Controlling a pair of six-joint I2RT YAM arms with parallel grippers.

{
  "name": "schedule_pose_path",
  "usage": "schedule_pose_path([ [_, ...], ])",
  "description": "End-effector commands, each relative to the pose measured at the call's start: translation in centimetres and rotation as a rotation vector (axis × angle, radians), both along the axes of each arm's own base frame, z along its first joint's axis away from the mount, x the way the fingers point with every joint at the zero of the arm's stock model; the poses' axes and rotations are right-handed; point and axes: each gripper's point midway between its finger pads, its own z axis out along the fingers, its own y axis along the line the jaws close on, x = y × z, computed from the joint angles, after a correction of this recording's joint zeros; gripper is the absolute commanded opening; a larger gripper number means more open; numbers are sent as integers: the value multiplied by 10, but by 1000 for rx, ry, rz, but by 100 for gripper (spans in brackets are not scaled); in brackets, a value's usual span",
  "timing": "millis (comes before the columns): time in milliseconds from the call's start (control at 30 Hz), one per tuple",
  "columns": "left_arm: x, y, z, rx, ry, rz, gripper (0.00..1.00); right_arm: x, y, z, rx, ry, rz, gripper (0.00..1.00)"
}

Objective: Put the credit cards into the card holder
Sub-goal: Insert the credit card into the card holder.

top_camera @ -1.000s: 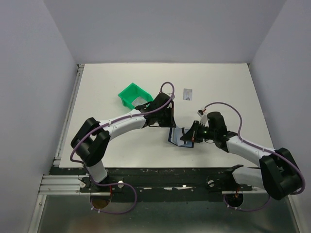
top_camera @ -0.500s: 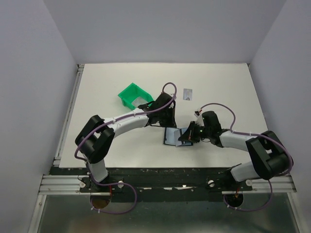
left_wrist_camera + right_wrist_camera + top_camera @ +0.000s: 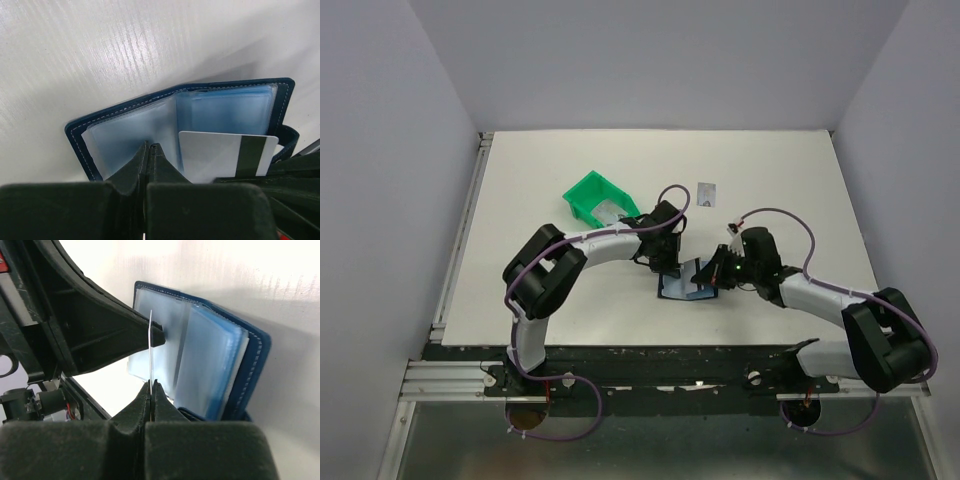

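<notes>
Far pale card — print too small to read. Navy-blue stitched card holder lies open, clear sleeves showing; right end effector pinches black-striped silver card — left end effector closed.

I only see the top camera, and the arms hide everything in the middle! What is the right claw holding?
Observer: The right gripper is shut on a credit card with a dark stripe.
Operator: Is the wallet open?
Observer: Yes. The card holder lies open, showing clear plastic sleeves.
Operator: And the left claw?
Observer: The left gripper is shut, its tips at the edge of one sleeve. Whether it pinches that sleeve, I cannot tell.
</notes>
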Motion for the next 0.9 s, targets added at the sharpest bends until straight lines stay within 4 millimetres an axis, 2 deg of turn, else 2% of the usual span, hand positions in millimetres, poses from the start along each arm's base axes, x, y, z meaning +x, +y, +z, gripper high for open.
schedule_pose_path([
  [0, -11, 8, -15, 38, 59, 4, 0, 2, -12, -2, -68, -27, -44, 0],
  [400, -10, 9, -14, 38, 50, 2, 0, -2, -21, -28, -134, 82, -91, 0],
  [867, -9, 9, -14, 35, 49, -1, 0, -5, -9, -43, -69, 121, -63, 0],
])
